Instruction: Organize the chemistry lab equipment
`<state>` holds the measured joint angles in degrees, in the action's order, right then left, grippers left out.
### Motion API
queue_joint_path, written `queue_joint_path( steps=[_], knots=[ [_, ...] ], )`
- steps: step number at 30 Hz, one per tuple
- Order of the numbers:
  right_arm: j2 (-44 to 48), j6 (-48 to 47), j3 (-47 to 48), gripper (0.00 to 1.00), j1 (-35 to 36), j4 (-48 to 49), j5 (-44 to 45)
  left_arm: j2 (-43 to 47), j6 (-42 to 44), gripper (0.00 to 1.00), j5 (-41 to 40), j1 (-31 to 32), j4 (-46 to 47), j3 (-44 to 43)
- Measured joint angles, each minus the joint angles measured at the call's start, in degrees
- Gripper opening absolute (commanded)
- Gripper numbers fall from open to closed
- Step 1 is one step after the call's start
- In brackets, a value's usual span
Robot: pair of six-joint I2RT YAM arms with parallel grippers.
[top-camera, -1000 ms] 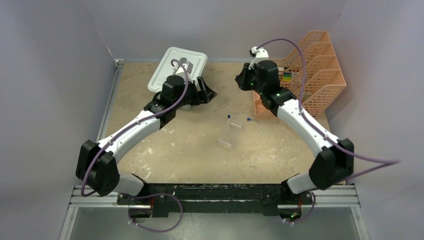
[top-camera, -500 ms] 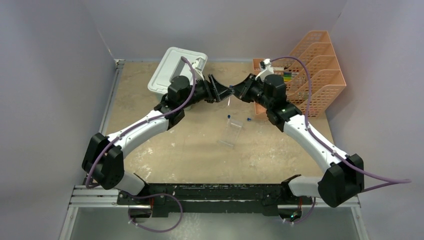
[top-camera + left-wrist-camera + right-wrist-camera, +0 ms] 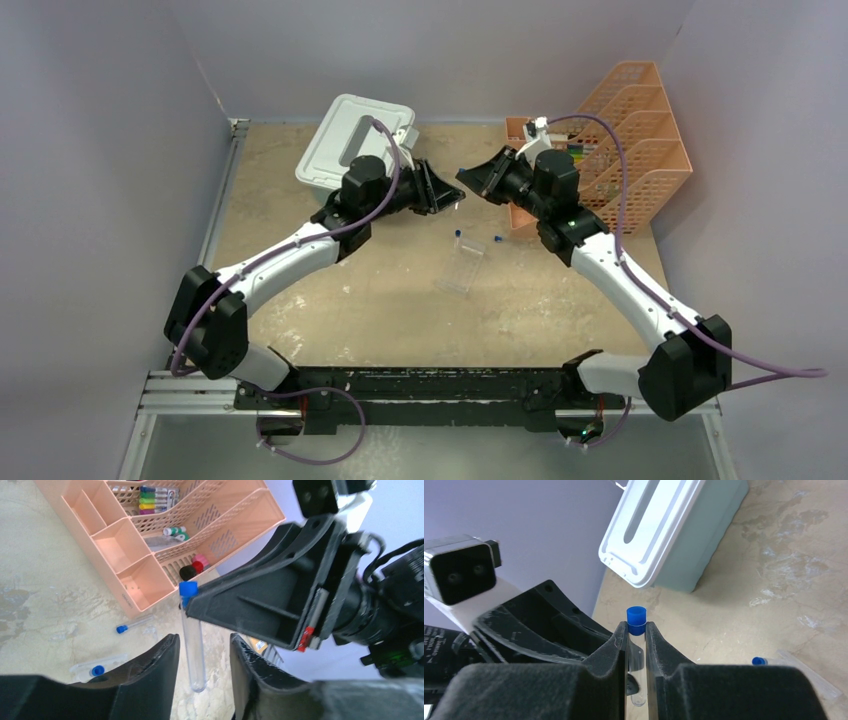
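Note:
My right gripper [image 3: 636, 628] is shut on a blue-capped tube [image 3: 636, 617], gripping it just under the cap and holding it in the air above mid-table. In the left wrist view this tube [image 3: 193, 645] hangs cap-up from the right gripper's black fingers [image 3: 260, 600]. My left gripper [image 3: 202, 641] straddles the tube's clear lower end, jaws apart, with a gap on each side. From above, the two grippers meet at the tube [image 3: 458, 203]. A clear rack [image 3: 461, 270] lies below with one blue-capped tube [image 3: 457, 236] in it; another tube [image 3: 496, 239] lies loose beside it.
The orange mesh tiered tray [image 3: 625, 150] stands at the back right, holding markers and small bottles [image 3: 175, 531]. A white lidded box [image 3: 352, 138] sits at the back left, behind the left arm. Grey walls close in both sides.
Both arms swung to the table's centre and met. The left gripper left the white box and its jaws have narrowed around the lower end of the tube that the right gripper holds.

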<state>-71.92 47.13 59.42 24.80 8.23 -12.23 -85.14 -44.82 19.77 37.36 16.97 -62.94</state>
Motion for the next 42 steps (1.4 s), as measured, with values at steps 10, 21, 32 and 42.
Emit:
queue_joint_path(
  steps=[10,21,32,42],
  knots=[
    [0.0,0.2,0.2,0.44,-0.5,-1.1,-4.1,0.2,11.2,0.0,3.1,0.2,-4.5,0.0],
    [-2.4,-2.8,14.7,0.68,-4.2,-17.9,-14.2,2.0,34.0,0.0,6.9,0.2,-16.6,-1.6],
    [-8.0,-7.5,16.7,0.43,-4.3,-31.2,-20.2,2.0,42.2,0.0,11.4,0.2,-20.7,-3.5],
    [-7.9,-8.4,16.7,0.32,-6.3,-31.9,-25.0,2.0,44.5,0.0,12.5,0.2,-21.6,-3.5]
  ],
)
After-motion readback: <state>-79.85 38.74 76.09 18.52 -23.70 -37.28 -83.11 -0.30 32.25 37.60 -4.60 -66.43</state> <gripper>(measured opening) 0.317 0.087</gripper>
